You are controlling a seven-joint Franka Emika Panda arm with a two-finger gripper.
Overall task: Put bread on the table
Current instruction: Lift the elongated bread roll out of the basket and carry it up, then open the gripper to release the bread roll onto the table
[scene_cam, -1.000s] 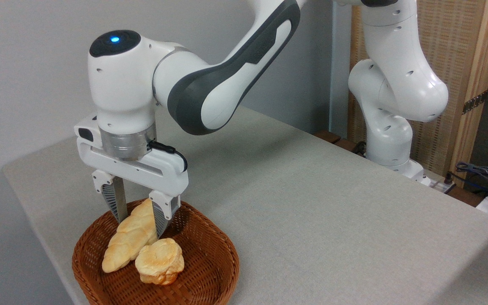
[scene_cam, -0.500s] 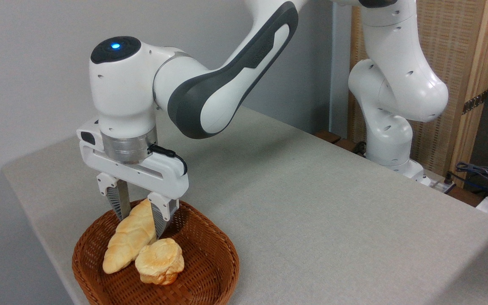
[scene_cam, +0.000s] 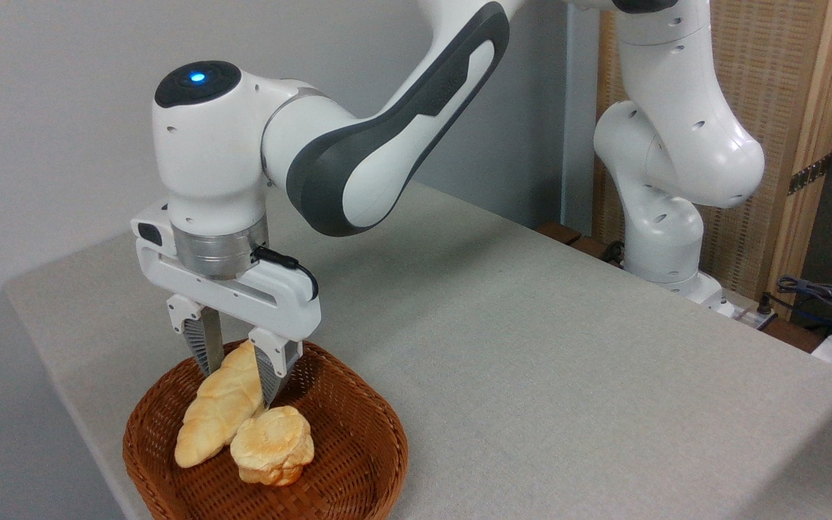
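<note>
Gripper [scene_cam: 237,370] closing on the bread [scene_cam: 218,404] — grasp not yet made, loaf low in the basket [scene_cam: 358,462] beside the bun [scene_cam: 272,444]. Remaining — grasp, lift, carry, set on table [scene_cam: 531,347].

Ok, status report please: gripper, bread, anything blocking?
Gripper closing on bread. Bread in basket, low end touching bun. Table free beside.

Legible text, labels, brands, numbers, signs: none.
No lettering, brand mark, numeral or sign can be read on any surface in view; the white arm [scene_cam: 358,137] shows only a lit blue dot on its dark cap, above the wicker basket [scene_cam: 358,462], and that dot carries no characters.
</note>
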